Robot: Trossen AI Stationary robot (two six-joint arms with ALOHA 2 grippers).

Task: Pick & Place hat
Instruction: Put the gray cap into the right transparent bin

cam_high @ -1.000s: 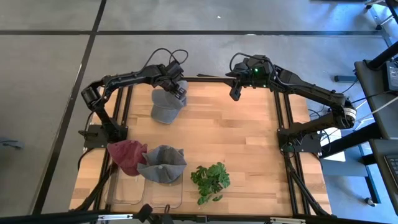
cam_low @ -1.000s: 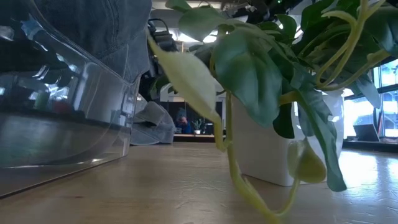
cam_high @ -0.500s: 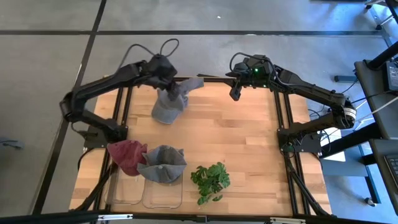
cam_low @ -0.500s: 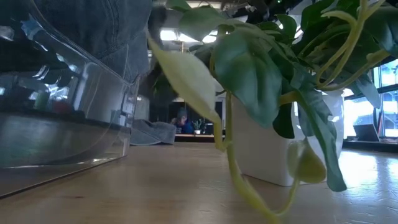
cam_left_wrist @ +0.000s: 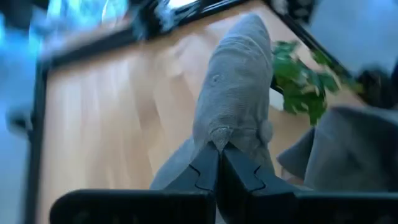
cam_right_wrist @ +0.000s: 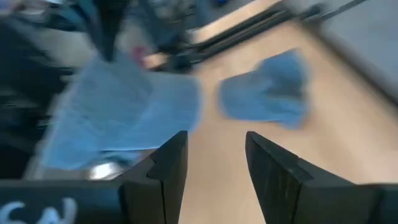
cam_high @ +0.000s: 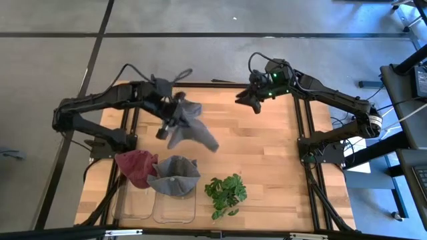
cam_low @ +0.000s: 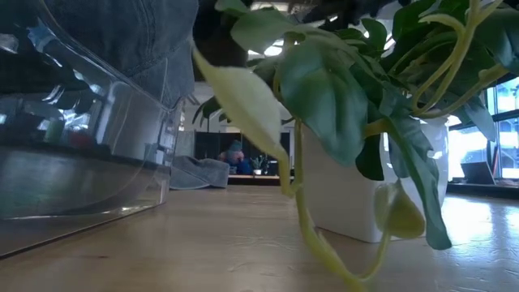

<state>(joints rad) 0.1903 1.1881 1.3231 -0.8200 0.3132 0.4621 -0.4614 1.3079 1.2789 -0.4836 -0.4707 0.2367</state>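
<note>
A grey hat [cam_high: 193, 127] sits in my left gripper [cam_high: 175, 120] over the left middle of the table. In the left wrist view the gripper [cam_left_wrist: 219, 158] is shut on the hat [cam_left_wrist: 239, 93], which stretches away beyond the fingers. In the low view grey cloth [cam_low: 199, 172] shows low on the far table top. My right gripper [cam_high: 247, 99] hovers open near the far edge, touching nothing; its fingers [cam_right_wrist: 168, 168] stand apart. A red hat [cam_high: 135, 167] and a second grey hat [cam_high: 175, 177] rest on clear bins at the near left. My left gripper pinches the grey hat between its two fingers at a bunched fold of cloth [cam_left_wrist: 219, 134] at one end. The hat stretches away from the fingertips along their line. The low view shows grey cloth down at the table top, but the held hat is lifted clear.
A potted plant [cam_high: 225, 193] stands at the near edge, right of the clear bins [cam_high: 175, 207], and fills the low view [cam_low: 365, 105]. Black frame rails run along the table's left and right sides. Bare wood [cam_high: 267, 153] spans the middle and right.
My left gripper has swung from the far edge toward the table's middle and near side, taking the grey hat with it. The hat, bunched at the far edge before, now hangs stretched out toward the right. My right gripper has turned and shifted slightly left.
</note>
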